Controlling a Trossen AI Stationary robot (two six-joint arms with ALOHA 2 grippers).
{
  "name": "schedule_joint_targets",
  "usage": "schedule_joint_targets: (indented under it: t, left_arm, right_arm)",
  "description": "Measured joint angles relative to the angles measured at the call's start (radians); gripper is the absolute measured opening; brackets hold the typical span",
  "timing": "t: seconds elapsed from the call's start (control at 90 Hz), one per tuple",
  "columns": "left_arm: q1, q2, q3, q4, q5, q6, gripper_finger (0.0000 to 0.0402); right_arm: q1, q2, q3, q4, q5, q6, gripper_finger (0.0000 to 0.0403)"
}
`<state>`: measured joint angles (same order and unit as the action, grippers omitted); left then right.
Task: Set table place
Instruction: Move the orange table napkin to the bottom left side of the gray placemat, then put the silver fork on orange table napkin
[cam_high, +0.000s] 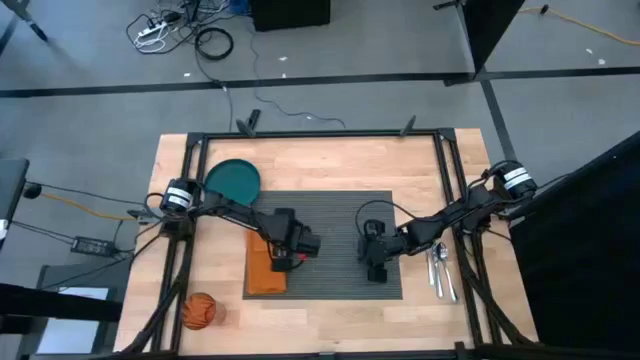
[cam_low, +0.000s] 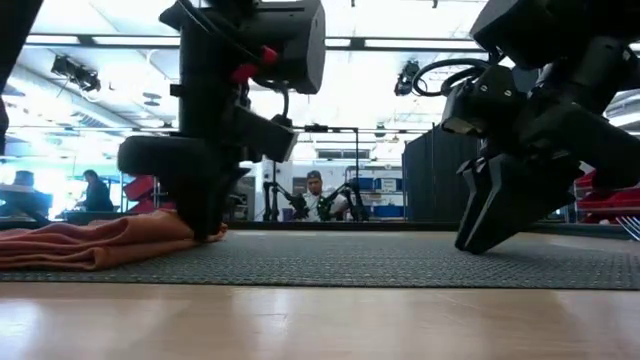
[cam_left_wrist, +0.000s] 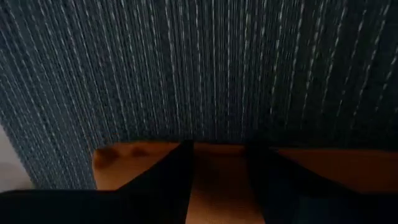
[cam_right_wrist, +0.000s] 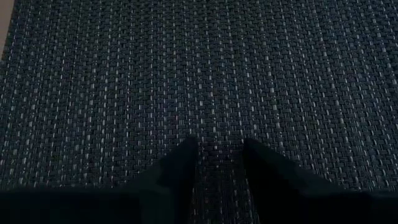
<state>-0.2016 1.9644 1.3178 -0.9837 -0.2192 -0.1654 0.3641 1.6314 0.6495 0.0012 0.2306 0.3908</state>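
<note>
A dark ribbed placemat (cam_high: 330, 245) is lying at the middle of the wooden desk (cam_high: 320, 165), with an orange napkin (cam_high: 266, 272) overlapping its left edge. The left gripper (cam_high: 287, 258) is pressing down at the napkin's inner edge; the left wrist view is showing its two fingers (cam_left_wrist: 168, 180) a narrow gap apart with orange cloth below them, not yet grasping the napkin. The right gripper (cam_high: 375, 268) is leaning onto the bare right half of the mat, its fingers (cam_right_wrist: 177, 165) slightly parted over the weave with nothing between them. Open mat is lying between the two grippers. A teal plate (cam_high: 232, 180) is sitting at the mat's far left corner, a small basketball (cam_high: 199, 311) is resting near the desk's front left edge, and silver cutlery (cam_high: 441, 268) is lying just off the mat's right edge. In the low view, people (cam_low: 318, 196) are sitting in the room beyond.
</note>
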Motion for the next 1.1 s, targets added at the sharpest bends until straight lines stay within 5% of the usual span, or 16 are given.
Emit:
schedule_joint_targets:
  t: [0.2, 0.389, 0.522, 0.8, 1.1]
  left_arm:
    - [-0.023, -0.027, 0.066, 0.042, -0.044, -0.027, 0.0131]
    - [-0.074, -0.054, 0.098, 0.196, -0.084, -0.045, 0.0131]
    - [-0.104, -0.054, 0.071, 0.331, -0.087, -0.049, 0.0131]
    - [-0.119, -0.053, 0.002, 0.664, -0.086, -0.056, 0.0131]
    - [-0.119, -0.053, 0.000, 0.703, -0.084, -0.030, 0.0131]
  right_arm:
    - [-0.008, -0.065, -0.001, -0.057, -0.030, -0.001, 0.0113]
    - [-0.007, -0.219, 0.061, -0.351, -0.071, 0.082, 0.0113]
    - [0.025, -0.300, 0.102, -0.593, -0.138, 0.259, 0.0113]
    - [0.145, -0.341, 0.075, -0.981, -0.227, 0.931, 0.0113]
    - [0.172, -0.307, -0.014, -0.970, -0.217, 1.078, 0.0113]
